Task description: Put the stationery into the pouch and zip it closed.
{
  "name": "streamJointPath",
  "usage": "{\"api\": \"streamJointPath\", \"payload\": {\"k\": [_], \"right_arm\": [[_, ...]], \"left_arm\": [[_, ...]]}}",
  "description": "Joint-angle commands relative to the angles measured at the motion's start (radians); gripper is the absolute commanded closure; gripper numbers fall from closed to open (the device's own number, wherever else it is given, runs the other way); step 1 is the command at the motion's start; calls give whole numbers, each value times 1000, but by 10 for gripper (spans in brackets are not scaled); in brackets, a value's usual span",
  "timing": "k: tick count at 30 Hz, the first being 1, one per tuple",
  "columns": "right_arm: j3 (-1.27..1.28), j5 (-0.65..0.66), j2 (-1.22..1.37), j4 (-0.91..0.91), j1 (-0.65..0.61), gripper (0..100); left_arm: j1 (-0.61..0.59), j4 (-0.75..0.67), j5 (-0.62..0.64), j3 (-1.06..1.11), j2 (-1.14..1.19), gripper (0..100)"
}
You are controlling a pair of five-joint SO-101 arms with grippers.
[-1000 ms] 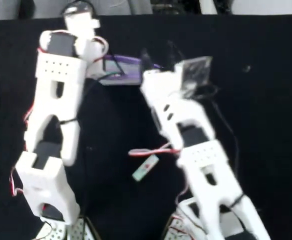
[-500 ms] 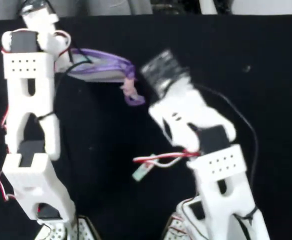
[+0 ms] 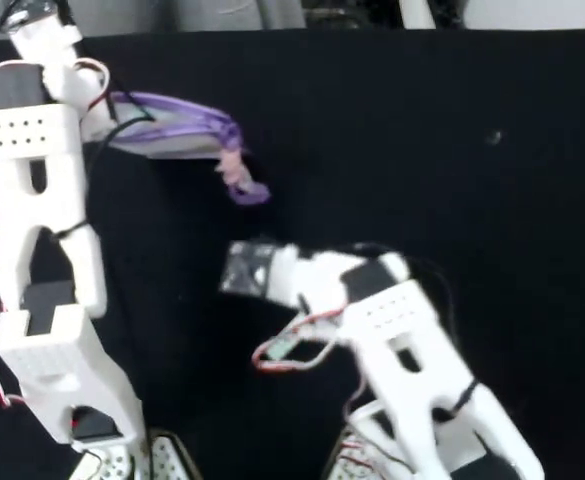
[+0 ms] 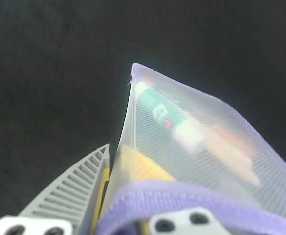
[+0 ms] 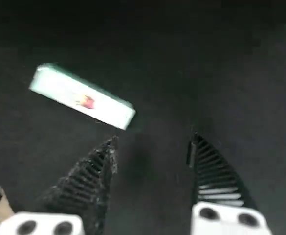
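Holding pouch [image 3: 177,130] clamped in my left gripper [image 3: 107,115], raised over the table's [image 3: 492,200] far left corner; pens [image 4: 157,105] and yellow item [image 4: 138,166] inside, zip state unclear. Right gripper [image 5: 153,142], jaws apart, hangs over one green-white piece [image 5: 81,98] left out, near the front edge.

The left jaws clamp the purple-trimmed edge of the translucent pouch [image 4: 201,156]; inside it lie a green-and-white stick [image 4: 155,105], an orange piece [image 4: 231,152] and a yellow item [image 4: 138,166]; the dark worktop [image 4: 45,73] lies behind.

Pouch [image 3: 177,128] back left; eraser [image 5: 81,96] near right end effector [image 5: 152,142]
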Motion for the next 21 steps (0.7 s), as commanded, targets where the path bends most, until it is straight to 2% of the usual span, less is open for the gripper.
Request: {"api": "streamJointPath", "payload": {"k": [1,5,11,17,21], "right_arm": [[70,15,28,-103,-123,783],[108,17,102,-193,-183,783],[96,20,302,-298,-193,783],[-31,23,440,-192,-193,783],[-59,28,424,-130,-193,783]], "left_arm": [[-101,-31,-20,-13,-2,970],[-159,-46,-21,-22,-2,970],[-170,-57,-21,-22,-2,970],[-168,-57,-21,-19,-2,970],[-166,-57,-21,-21,-2,970]]}}
